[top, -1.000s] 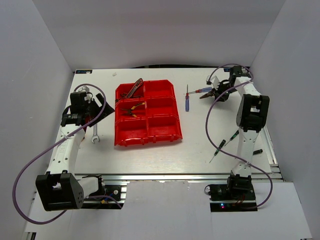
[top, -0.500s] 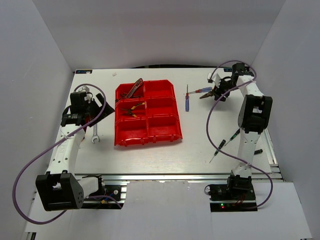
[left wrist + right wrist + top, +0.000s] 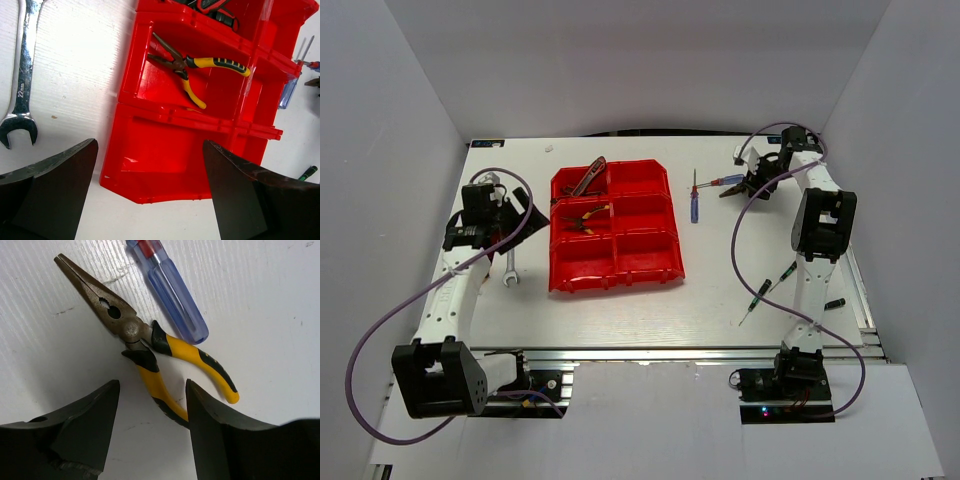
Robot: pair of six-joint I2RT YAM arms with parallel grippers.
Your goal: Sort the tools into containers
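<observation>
wrench (image 3: 22, 75) top cut off; pliers (image 3: 132, 332) handle pt. hidden

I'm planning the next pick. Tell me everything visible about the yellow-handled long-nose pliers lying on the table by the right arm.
The yellow-handled long-nose pliers lie flat on the white table. The dull brownish-grey metal nose is shut and tapers to a point; past the round pivot, two curved yellow handles with black grips splay apart. A clear blue screwdriver handle lies close alongside; contact is unclear. The open right tool straddles one handle, not gripping it.
</observation>
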